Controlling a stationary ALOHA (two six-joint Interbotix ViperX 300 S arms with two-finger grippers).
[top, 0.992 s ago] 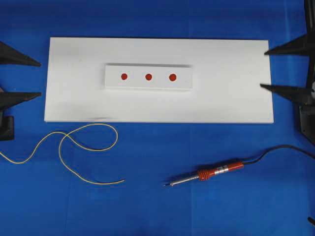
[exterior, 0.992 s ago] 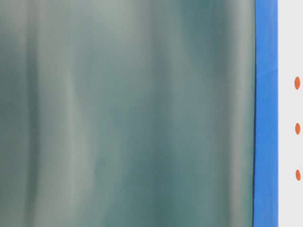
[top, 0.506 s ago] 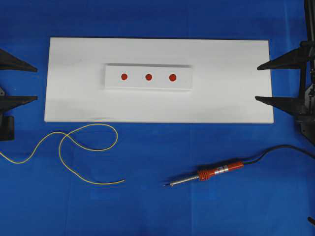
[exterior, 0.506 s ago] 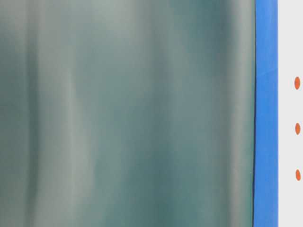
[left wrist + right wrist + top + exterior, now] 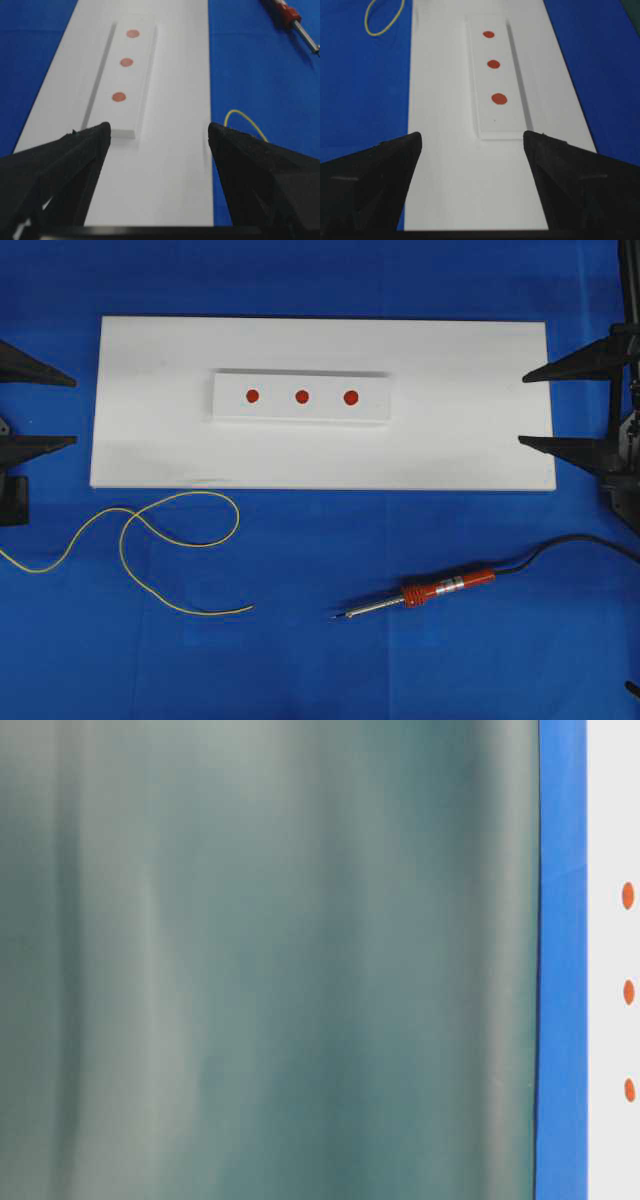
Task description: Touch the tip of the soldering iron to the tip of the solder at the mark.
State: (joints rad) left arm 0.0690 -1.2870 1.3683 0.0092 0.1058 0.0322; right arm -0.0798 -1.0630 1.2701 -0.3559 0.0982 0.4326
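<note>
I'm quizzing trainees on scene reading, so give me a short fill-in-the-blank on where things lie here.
1. The raised white strip carries ____ red dots.
2. The soldering iron lies on the blue mat with its metal tip pointing toward the ____.
3. Both the left gripper and the right gripper have their jaws ____.
4. The solder lies off the white board, on the ____.

Missing words: three; solder; open; blue mat

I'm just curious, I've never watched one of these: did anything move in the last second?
Both pincers lowered slightly toward the table, with hardly any sideways movement. Both stayed open and empty. The solder and soldering iron lay untouched.
</note>
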